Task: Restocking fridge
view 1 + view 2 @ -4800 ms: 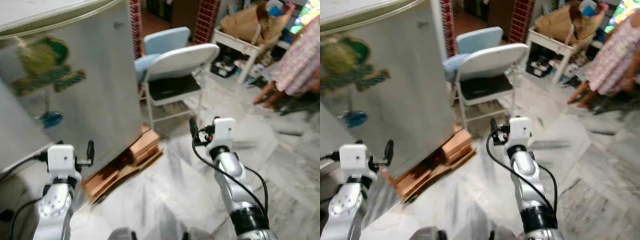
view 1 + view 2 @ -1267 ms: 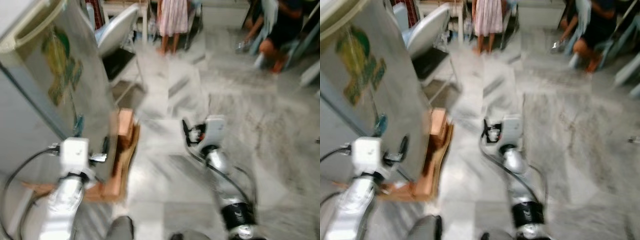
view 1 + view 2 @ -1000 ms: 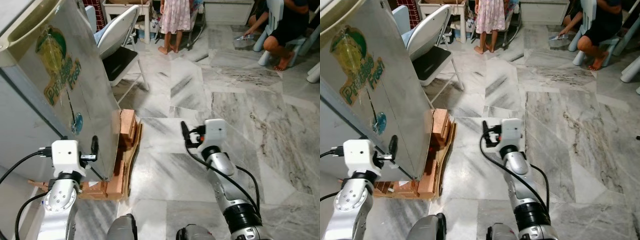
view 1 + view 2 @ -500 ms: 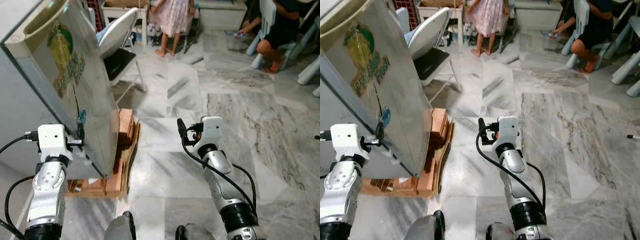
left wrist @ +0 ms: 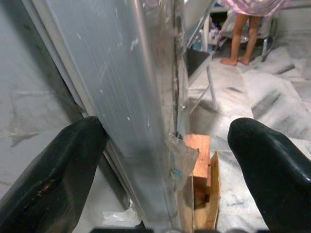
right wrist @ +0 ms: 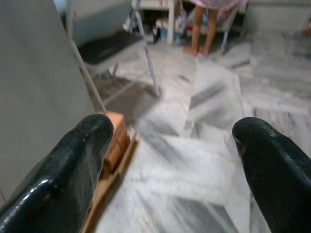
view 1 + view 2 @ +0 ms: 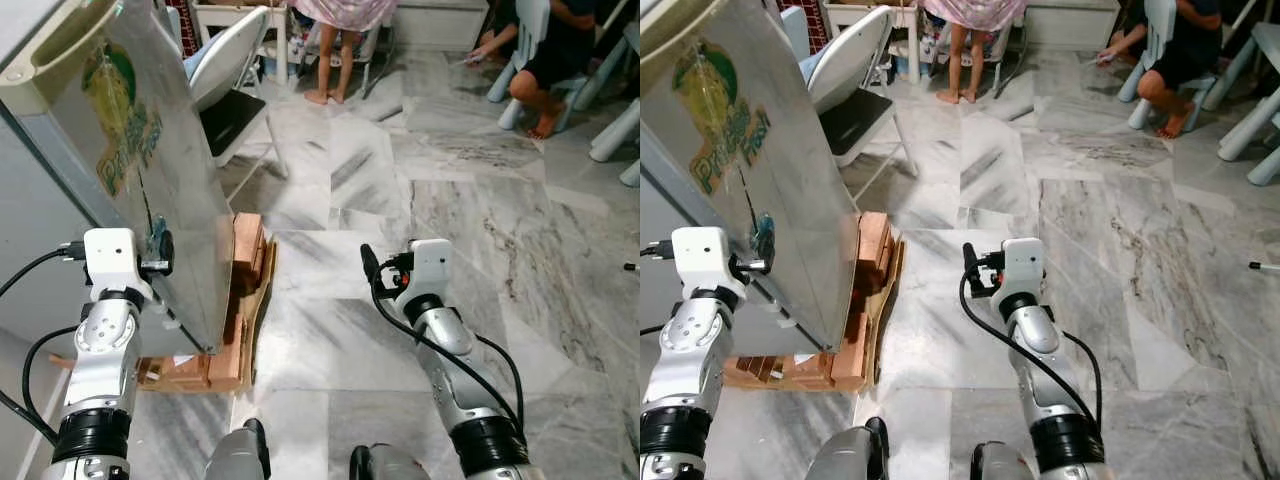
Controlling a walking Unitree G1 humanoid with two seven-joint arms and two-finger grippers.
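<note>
The fridge [image 7: 150, 150] stands at my left, its steel door carrying a green and yellow sticker. My left gripper [image 7: 160, 252] is up against the door's free edge, near a small blue sticker. In the left wrist view the left gripper [image 5: 167, 141] is open, with the steel door edge [image 5: 150, 97] between the two fingers [image 5: 53, 170]. I cannot tell whether they touch it. My right gripper [image 7: 370, 268] is held out over the marble floor, open and holding nothing, as the right wrist view also shows [image 6: 175, 145].
Wooden blocks and a pallet [image 7: 245, 270] lie under the fridge's front corner. A folding chair [image 7: 235, 75] stands behind it. One person stands at the back [image 7: 335, 60], another sits on a small chair at the back right [image 7: 555, 50]. Marble floor [image 7: 400, 190] stretches ahead.
The view swung round to face along the fridge front. Over the last second my left gripper stayed close to the door's edge. The right arm kept its pose.
</note>
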